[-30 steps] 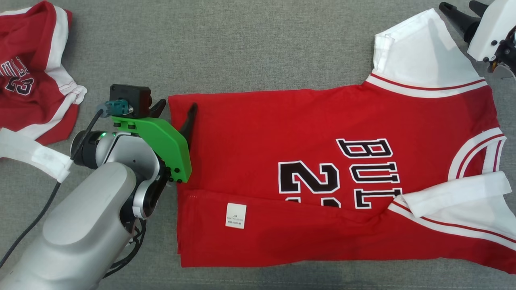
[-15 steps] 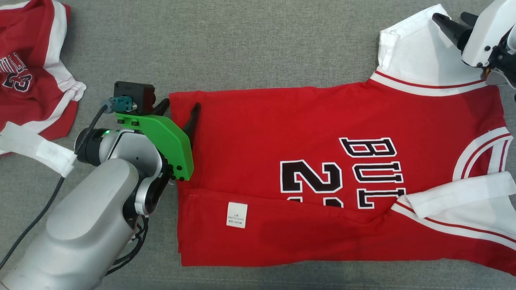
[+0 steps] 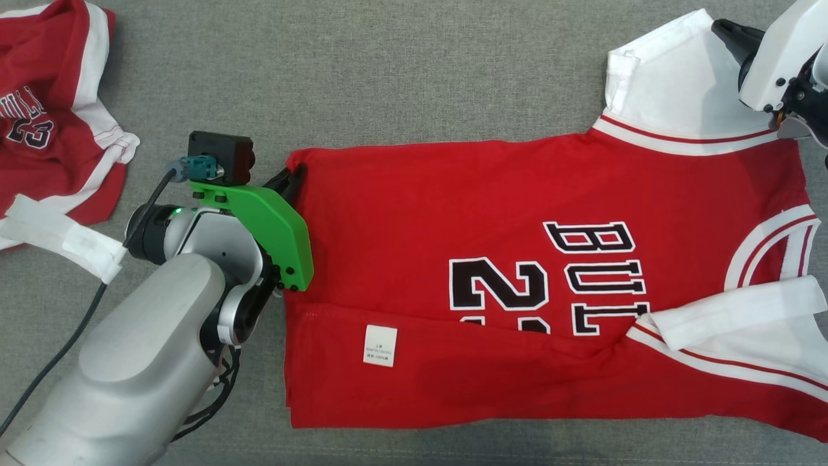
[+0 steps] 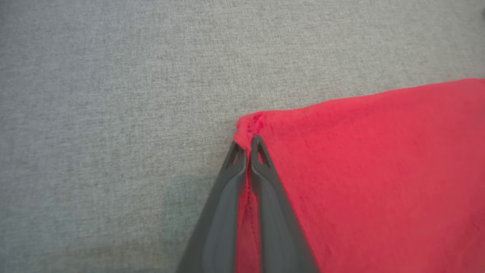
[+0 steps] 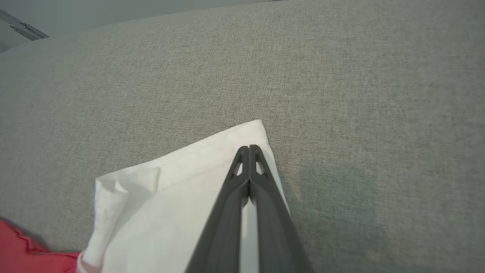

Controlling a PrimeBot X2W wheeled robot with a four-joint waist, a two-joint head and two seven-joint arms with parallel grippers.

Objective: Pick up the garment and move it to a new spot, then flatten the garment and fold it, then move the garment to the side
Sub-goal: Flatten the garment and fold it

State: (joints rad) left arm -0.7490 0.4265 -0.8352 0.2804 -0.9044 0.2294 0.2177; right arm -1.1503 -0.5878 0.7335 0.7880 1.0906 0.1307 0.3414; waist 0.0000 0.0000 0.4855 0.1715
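The garment (image 3: 517,285) is a red jersey with white sleeves and black lettering, lying flat on the grey surface with its lower edge folded up. My left gripper (image 3: 292,178) is shut on the garment's red top-left hem corner (image 4: 252,125), the fabric pinched between its two fingers. At the upper right, my right gripper (image 3: 723,29) is shut above the corner of the white sleeve (image 5: 250,132); its dark fingers (image 5: 248,151) meet over the white cloth, which shows between them lower down.
A second crumpled red and white jersey (image 3: 45,123) lies at the far left, near a white strip (image 3: 61,236) on my left arm's cable. Grey fabric surface (image 3: 388,71) surrounds the garment. My left arm's cable (image 3: 77,330) hangs along the lower left.
Both grippers have gone from open to shut, the left on the red hem corner, the right above the white sleeve corner. The red corner has bunched slightly to the right.
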